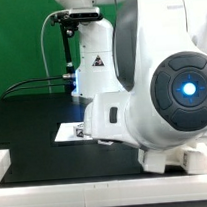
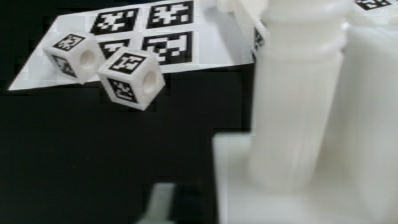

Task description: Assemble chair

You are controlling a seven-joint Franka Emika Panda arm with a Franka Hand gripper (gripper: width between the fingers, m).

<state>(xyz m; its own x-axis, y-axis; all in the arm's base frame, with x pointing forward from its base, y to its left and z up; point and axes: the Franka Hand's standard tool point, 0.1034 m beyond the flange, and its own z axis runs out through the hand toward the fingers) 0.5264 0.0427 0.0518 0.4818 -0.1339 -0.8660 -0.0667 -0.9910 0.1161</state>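
In the wrist view the chair's large white structure (image 2: 302,120) fills one side: an upright bar rising from a broad flat block. Two small white chair blocks with square tags (image 2: 71,55) (image 2: 130,82) lie on the edge of the marker board (image 2: 151,30). My gripper (image 2: 178,208) shows only as a pale blurred finger (image 2: 164,205) at the frame's edge, close beside the flat block. The jaws look shut, with nothing seen between them. In the exterior view the arm's bulk (image 1: 161,87) hides the gripper and most of the chair parts.
The black table (image 1: 33,126) is bordered by low white rails (image 1: 57,185). A corner of the marker board (image 1: 68,132) peeks out beside the arm. A black stand with cables (image 1: 64,54) rises at the back, before a green backdrop.
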